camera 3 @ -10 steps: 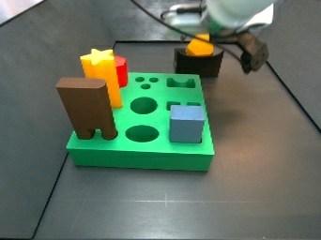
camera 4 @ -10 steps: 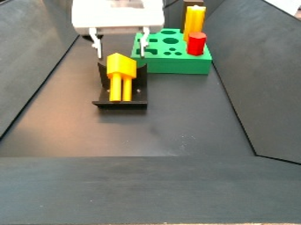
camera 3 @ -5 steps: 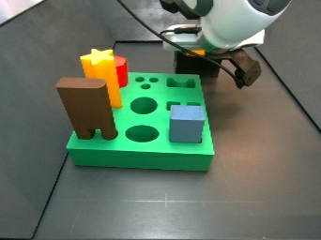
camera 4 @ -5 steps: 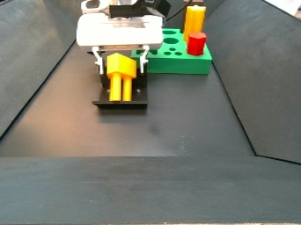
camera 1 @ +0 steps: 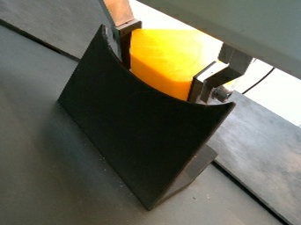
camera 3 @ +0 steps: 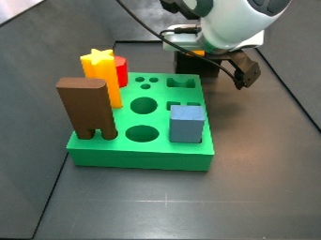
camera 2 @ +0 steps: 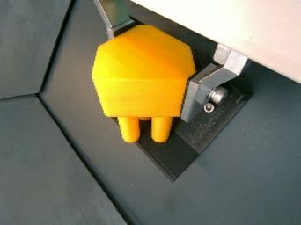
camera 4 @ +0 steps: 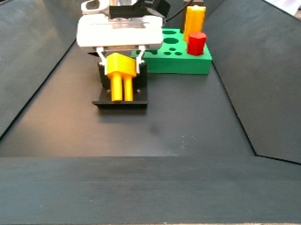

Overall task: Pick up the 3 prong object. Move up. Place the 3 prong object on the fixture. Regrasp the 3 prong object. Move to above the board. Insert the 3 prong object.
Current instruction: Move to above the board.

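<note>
Fingers (camera 2: 207,92) of the gripper (camera 2: 159,53) seemingly grasp the 3 prong object (camera 2: 141,75) on the fixture (camera 1: 129,123).

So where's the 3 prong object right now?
The 3 prong object lies on the fixture, beside the green board, with the claw straddling its pointed end.

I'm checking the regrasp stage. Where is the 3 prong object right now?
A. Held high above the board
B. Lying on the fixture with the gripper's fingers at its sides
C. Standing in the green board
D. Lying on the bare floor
B: the 3 prong object lies on the fixture, with the gripper down around its pointed end.
</note>
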